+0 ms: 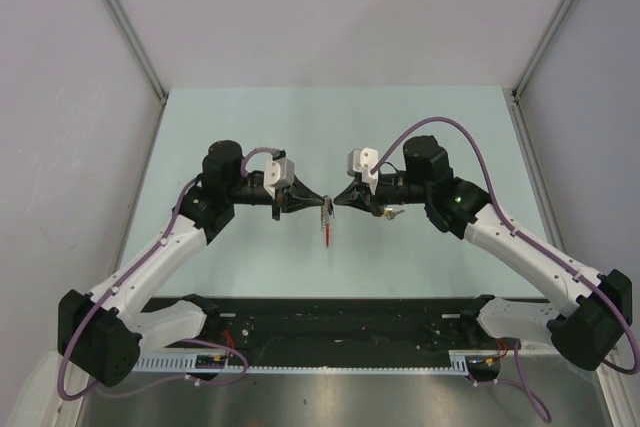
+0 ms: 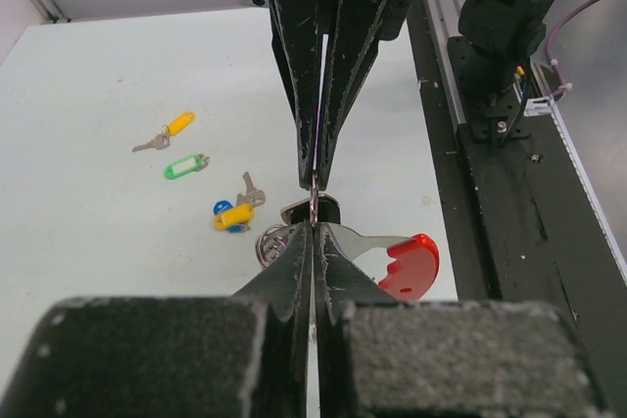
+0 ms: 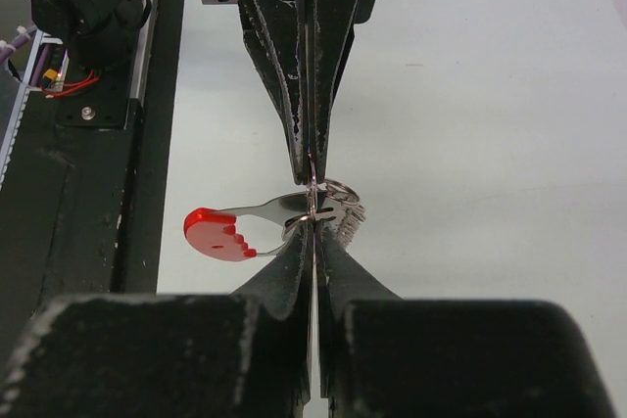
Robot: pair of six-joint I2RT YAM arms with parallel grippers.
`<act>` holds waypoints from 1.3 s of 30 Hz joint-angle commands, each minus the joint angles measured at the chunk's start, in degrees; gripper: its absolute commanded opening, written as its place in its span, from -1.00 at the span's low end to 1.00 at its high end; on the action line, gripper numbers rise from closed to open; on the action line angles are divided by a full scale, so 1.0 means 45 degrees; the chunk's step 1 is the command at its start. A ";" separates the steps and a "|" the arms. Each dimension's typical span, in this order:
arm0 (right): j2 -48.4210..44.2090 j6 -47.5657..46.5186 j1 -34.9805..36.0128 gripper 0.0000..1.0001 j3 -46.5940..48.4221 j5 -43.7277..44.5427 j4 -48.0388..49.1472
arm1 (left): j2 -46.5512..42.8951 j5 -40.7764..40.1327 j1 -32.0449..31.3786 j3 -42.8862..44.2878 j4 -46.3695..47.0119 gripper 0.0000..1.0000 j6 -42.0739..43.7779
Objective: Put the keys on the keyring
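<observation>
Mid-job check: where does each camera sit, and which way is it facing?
Top: above and behind the arms, looking down on the table; both arms show, left claw meeting right claw.
Left wrist: looks past its own claw toward the right claw, keys on the table.
Right wrist: looks past its own claw toward the left claw.
Shared: both wrist views show the keyring pinched between both claws.

Above the middle of the tabletop (image 1: 300, 127), the left end effector (image 1: 315, 204) and the right end effector (image 1: 338, 202) meet tip to tip. The keyring (image 1: 326, 217) sits between their tips, its tag (image 2: 411, 266) hanging below. Loose keys (image 2: 186, 165) lie on the tabletop to the right of the keyring, near one another, two of them overlapping.
</observation>
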 commanded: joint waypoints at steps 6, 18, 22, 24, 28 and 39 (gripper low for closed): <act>-0.0109 -0.0151 0.0094 -1.00 0.0058 0.0407 0.0652 | 0.0280 -0.0794 -0.0401 0.0933 -0.1858 -0.99 0.1204; 0.0145 -0.0600 0.0464 -1.00 0.0097 0.1109 0.0107 | 0.0261 -0.0834 -0.0440 0.0758 -0.1040 -0.99 0.0134; 0.0204 -0.0873 0.0640 -1.00 0.0097 0.1696 -0.0206 | 0.0280 -0.0892 -0.0420 0.0679 -0.0259 -0.99 -0.0727; 0.0185 -0.0951 0.0680 -1.00 0.0097 0.2007 -0.0362 | 0.0358 -0.1126 -0.0382 0.0718 -0.0102 -0.99 -0.1272; 0.0165 -0.1088 0.0777 -1.00 0.0097 0.2536 -0.0539 | 0.0456 -0.1400 -0.0264 0.0679 0.0539 -0.99 -0.2270; 0.0203 -0.1089 0.0953 -1.00 0.0078 0.3240 -0.0578 | 0.0300 -0.2143 -0.0186 0.0426 0.1207 -0.99 -0.3365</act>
